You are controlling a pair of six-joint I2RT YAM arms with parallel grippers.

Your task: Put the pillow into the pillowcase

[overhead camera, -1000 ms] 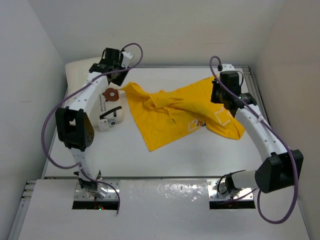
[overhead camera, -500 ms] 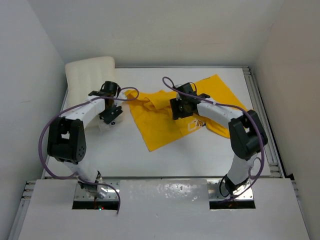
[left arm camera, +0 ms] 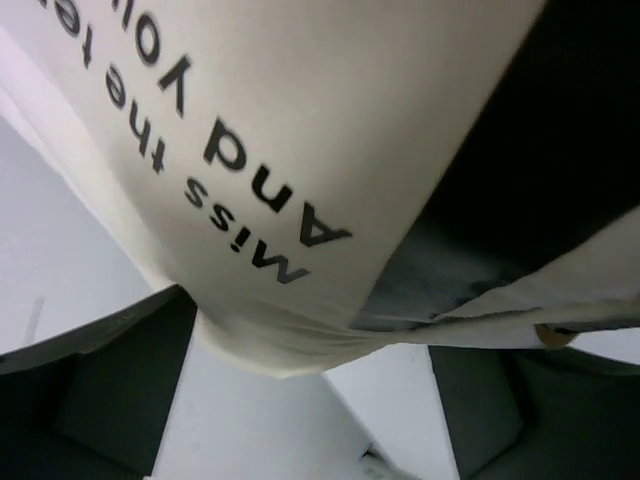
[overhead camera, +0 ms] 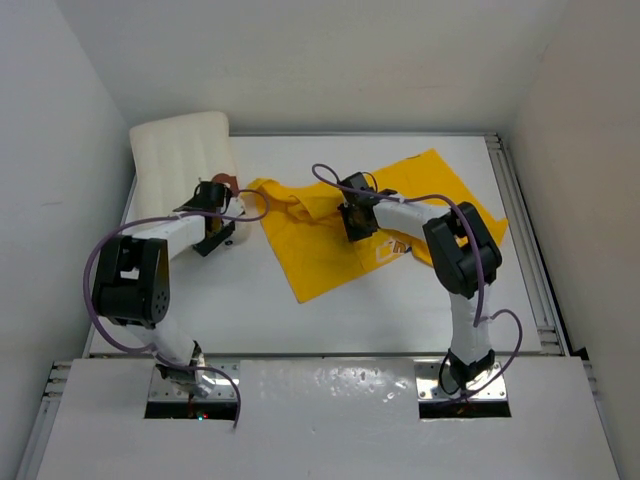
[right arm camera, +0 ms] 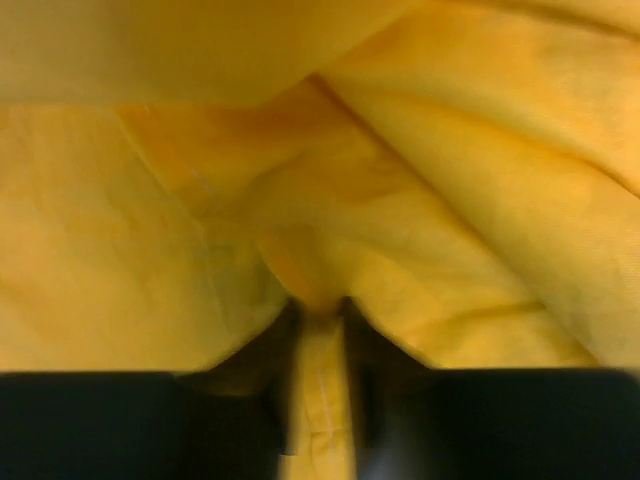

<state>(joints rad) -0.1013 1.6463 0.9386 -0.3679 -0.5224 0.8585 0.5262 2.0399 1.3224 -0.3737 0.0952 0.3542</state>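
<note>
While the right gripper [overhead camera: 351,222] sits just above frame centre, its jaws are closed on a raised fold of the yellow pillowcase [overhead camera: 320,255]. The rest of the case lies crumpled across the middle of the desk [overhead camera: 250,300]. Left gripper [overhead camera: 216,215], left of centre: jaws spread wide, straddling a cream lettered cloth [left arm camera: 250,150]; no grip seen. Pillow [overhead camera: 182,150]: upper left, propped against the wall, outside the case.
</note>
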